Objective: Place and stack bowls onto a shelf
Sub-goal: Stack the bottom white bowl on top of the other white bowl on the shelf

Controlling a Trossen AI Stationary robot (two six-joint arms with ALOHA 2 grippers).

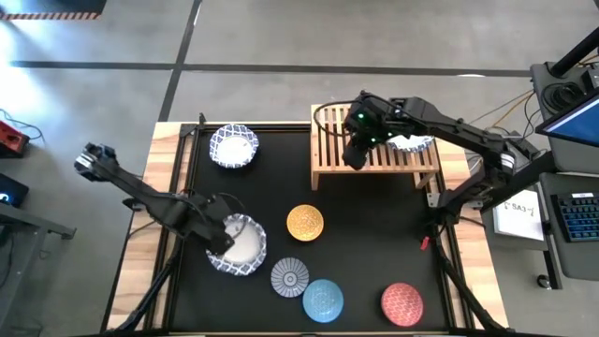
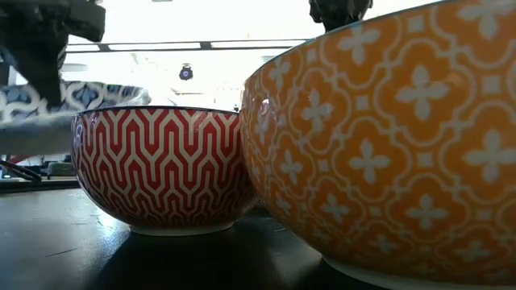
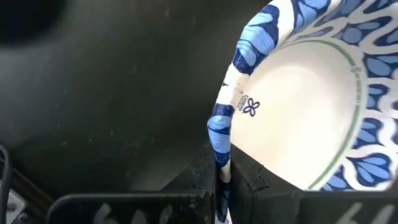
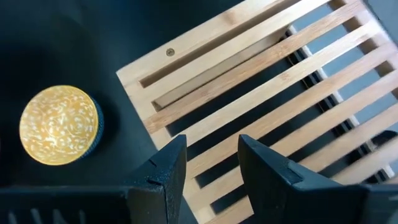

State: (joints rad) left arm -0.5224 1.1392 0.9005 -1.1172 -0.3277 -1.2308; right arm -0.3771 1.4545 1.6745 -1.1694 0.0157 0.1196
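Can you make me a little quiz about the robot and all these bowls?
1. True or false: the left gripper is shut on the rim of a big white bowl with a blue-patterned rim.
2. What is the right gripper hovering over?
A. the low wooden slatted shelf
B. the small mustard yellow bowl
3. Fill in: one white and blue bowl already sits on the ____.

Key: 1 true; 2 A; 3 shelf.
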